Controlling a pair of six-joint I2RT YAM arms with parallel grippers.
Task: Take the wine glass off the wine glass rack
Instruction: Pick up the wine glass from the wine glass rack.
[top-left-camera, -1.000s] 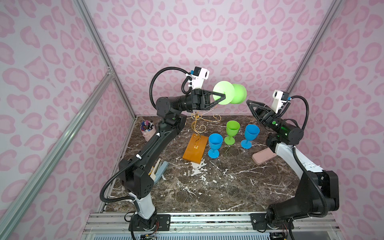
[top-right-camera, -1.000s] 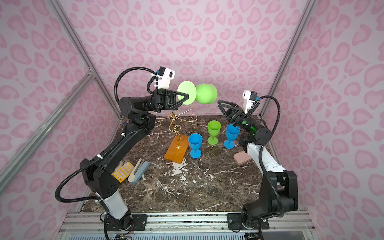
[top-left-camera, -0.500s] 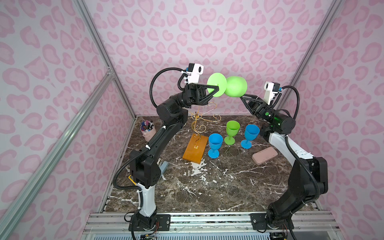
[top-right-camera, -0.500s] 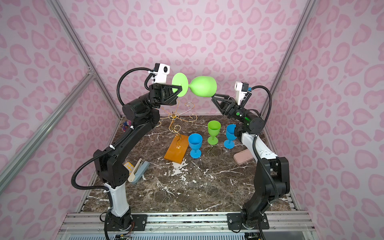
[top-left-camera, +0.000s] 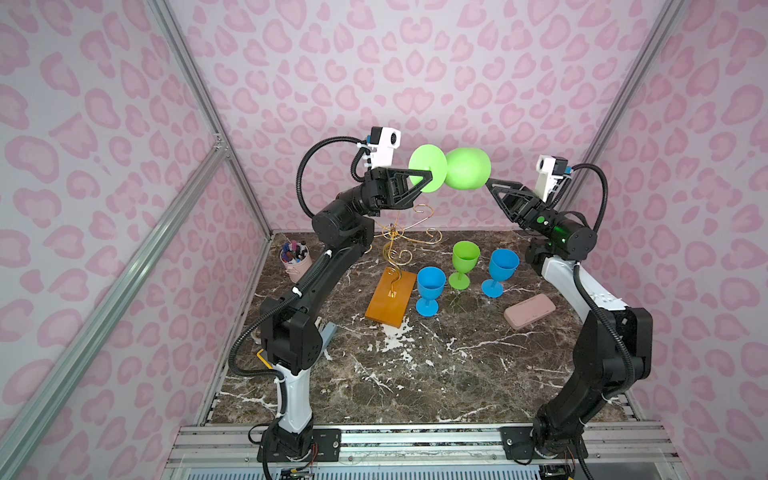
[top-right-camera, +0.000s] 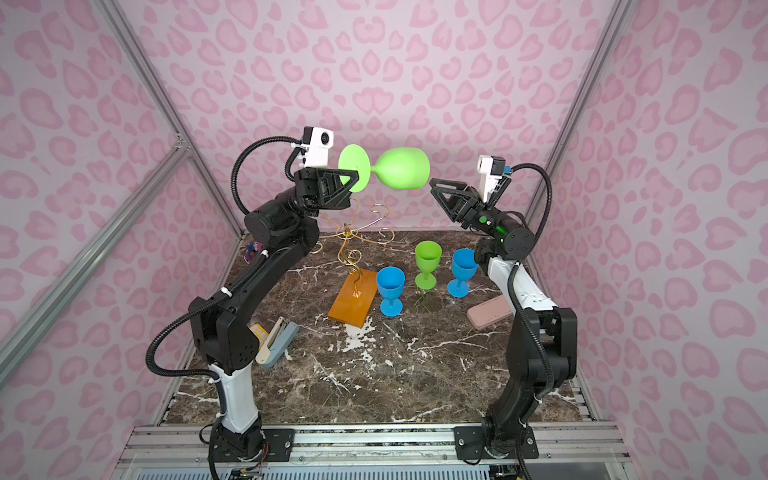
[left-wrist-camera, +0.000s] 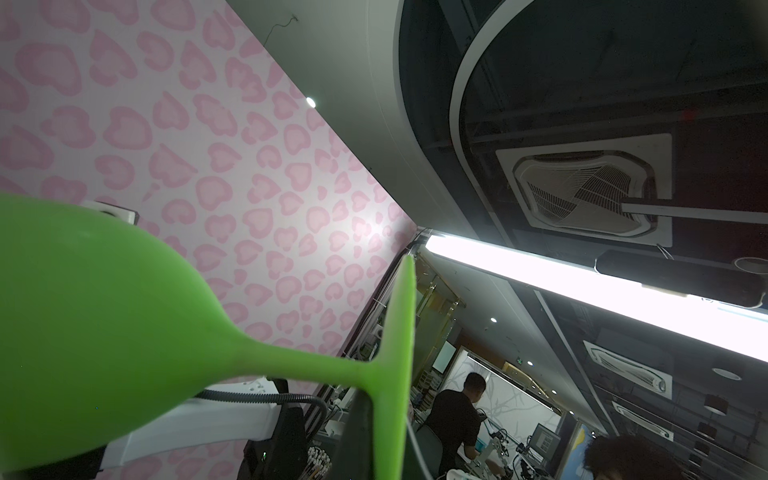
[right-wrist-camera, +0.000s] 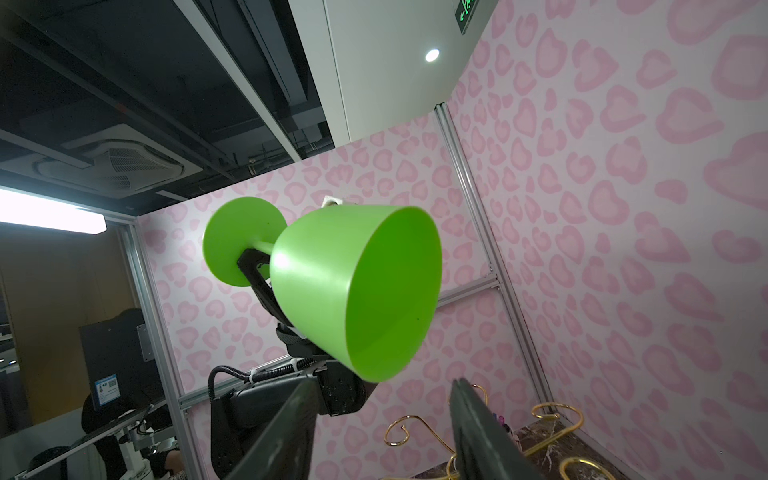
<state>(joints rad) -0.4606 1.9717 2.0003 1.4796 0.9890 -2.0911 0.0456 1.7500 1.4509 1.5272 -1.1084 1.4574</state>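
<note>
A green wine glass (top-left-camera: 467, 169) (top-right-camera: 403, 169) lies sideways high in the air, clear of the wine glass rack. My left gripper (top-left-camera: 436, 176) (top-right-camera: 362, 174) is shut on its round foot, one finger on each face. The bowl (left-wrist-camera: 104, 311) points toward my right gripper (top-left-camera: 490, 185) (top-right-camera: 434, 183) (right-wrist-camera: 383, 384), which is open and stops just short of the bowl's lower rim (right-wrist-camera: 374, 376) without touching it. The rack's gold wire scrolls (top-left-camera: 395, 245) (right-wrist-camera: 415, 428) stand empty below, on the orange-brown base (top-left-camera: 390, 297) (top-right-camera: 353, 299).
Two blue glasses (top-left-camera: 430, 286) (top-left-camera: 503, 266) and a green one (top-left-camera: 464, 259) stand upright right of the rack. A pink case (top-left-camera: 530, 311) lies near the right arm. A pink pen cup (top-left-camera: 295, 259) and a stapler (top-right-camera: 278, 340) sit by the left arm.
The left gripper has lifted the green glass a little higher and turned it. The right gripper has risen from lower right up to the bowl's rim, still open.
</note>
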